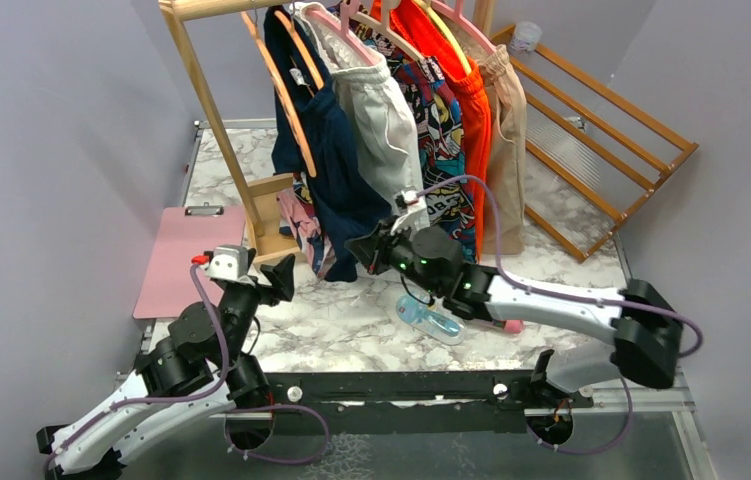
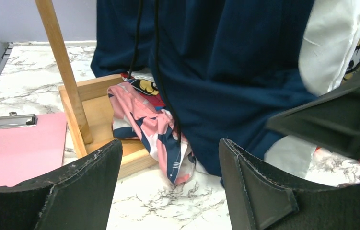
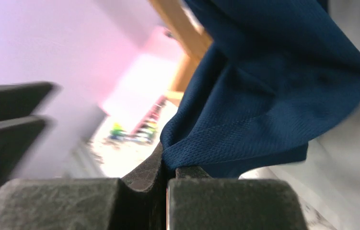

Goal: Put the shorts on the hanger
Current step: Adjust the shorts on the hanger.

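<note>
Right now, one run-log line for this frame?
phase: grasp | right pincer: shut on shorts hem | left pincer: open, empty, near rack | shorts: hanging at hanger

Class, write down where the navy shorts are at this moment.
In the top view the navy shorts hang on the wooden rack, just left of the white shorts; the right gripper is shut on their lower hem.

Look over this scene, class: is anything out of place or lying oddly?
Yes. A pink patterned garment lies crumpled on the rack's wooden base instead of hanging, and a clear plastic bottle lies on its side on the marble table beside the right arm.
</note>
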Controlling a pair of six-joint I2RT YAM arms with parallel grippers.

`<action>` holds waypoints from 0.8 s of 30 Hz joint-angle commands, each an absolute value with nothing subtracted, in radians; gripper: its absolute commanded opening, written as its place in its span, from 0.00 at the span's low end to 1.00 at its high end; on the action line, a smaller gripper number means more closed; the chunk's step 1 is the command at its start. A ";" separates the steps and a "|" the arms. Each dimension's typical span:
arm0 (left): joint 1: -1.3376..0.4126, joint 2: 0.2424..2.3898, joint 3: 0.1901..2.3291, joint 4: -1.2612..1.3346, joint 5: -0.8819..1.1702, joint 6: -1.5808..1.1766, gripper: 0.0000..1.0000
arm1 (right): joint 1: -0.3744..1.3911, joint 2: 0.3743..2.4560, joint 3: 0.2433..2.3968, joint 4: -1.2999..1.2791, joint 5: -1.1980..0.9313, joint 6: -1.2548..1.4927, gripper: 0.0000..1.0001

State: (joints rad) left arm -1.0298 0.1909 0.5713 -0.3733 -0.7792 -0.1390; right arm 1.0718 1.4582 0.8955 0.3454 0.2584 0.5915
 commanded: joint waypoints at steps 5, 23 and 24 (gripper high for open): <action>-1.034 0.161 0.549 -0.320 -0.825 -0.144 0.76 | 1.091 1.397 0.823 0.315 0.190 0.545 0.01; -1.033 0.217 0.556 -0.332 -0.756 -0.133 0.79 | 1.091 1.105 0.829 -0.009 0.295 0.361 0.67; -1.034 0.228 0.557 -0.334 -0.751 -0.131 0.79 | 1.091 1.089 0.833 -0.018 0.323 0.358 0.67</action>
